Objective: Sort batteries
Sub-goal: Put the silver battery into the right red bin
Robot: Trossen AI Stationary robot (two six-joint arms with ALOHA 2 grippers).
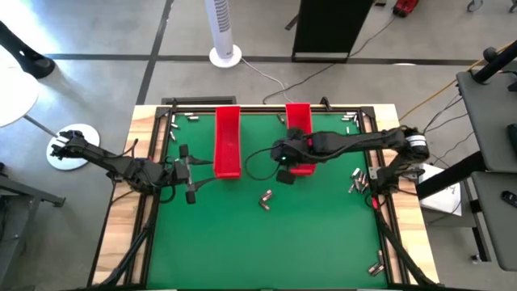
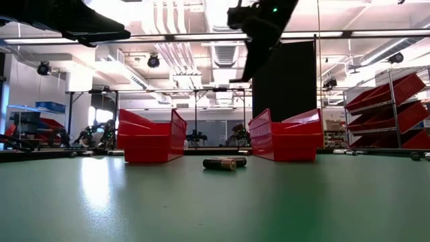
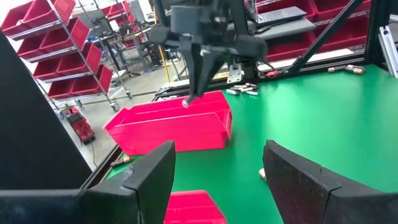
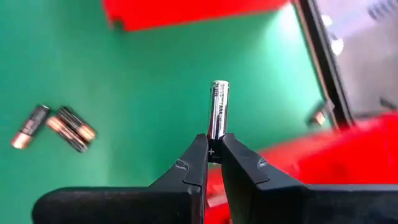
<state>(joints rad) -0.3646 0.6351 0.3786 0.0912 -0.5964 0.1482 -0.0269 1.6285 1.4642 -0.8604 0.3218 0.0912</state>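
Right now the right claw (image 4: 211, 152), mid-frame in the overhead view above the right red tray (image 1: 299, 121), pinches a silver battery (image 4: 218, 109) only by its end. It could pivot or slip and miss the tray. The left claw (image 3: 217, 171) waits open.

From counter level I see the green counter (image 2: 215, 208) stretching away to two red trays (image 2: 151, 141), the second (image 2: 285, 140) to its right, well apart. Between them, nearer me, a couple of dark batteries (image 2: 224, 163) lie on their sides, touching. One arm's end effector (image 2: 235, 82) hangs above the right tray, its tip pointing down. Another dark arm (image 2: 74, 23) crosses the upper left corner.
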